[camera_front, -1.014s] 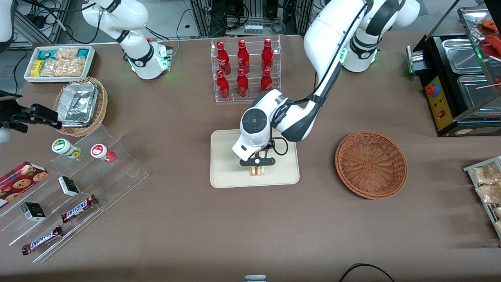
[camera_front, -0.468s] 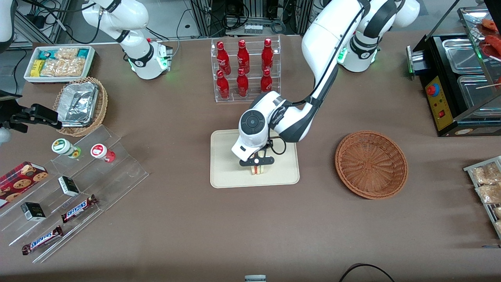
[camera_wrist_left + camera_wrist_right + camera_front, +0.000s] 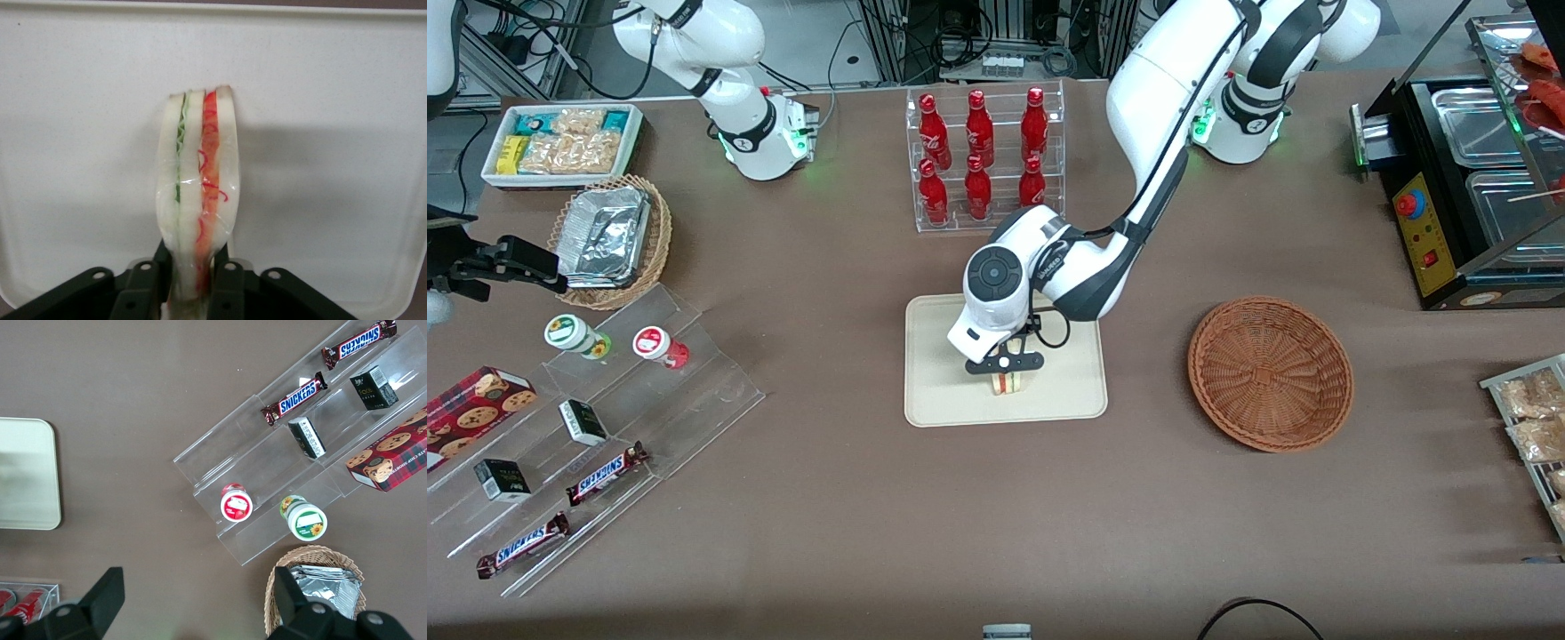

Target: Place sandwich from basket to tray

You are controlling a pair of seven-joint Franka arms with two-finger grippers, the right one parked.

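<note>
The sandwich [image 3: 1009,383] is a pale bread wedge with red and green filling, held over the cream tray [image 3: 943,391], toward the tray's edge nearer the front camera. My left gripper [image 3: 1009,380] is shut on the sandwich. The wrist view shows the sandwich [image 3: 199,180] on edge between the two black fingers [image 3: 229,283], with the tray [image 3: 333,133] under it. I cannot tell whether it touches the tray. The reddish-brown wicker basket [image 3: 1270,372] lies toward the working arm's end of the table, with nothing in it.
A clear rack of red bottles [image 3: 983,156] stands farther from the camera than the tray. Toward the parked arm's end are an acrylic stand with snack bars [image 3: 600,418] and a foil-filled wicker basket [image 3: 609,238]. A black food warmer [image 3: 1467,178] stands at the working arm's end.
The left arm has shifted slightly toward the parked arm's end and away from the camera, carrying the sandwich over the tray. The grip is unchanged.
</note>
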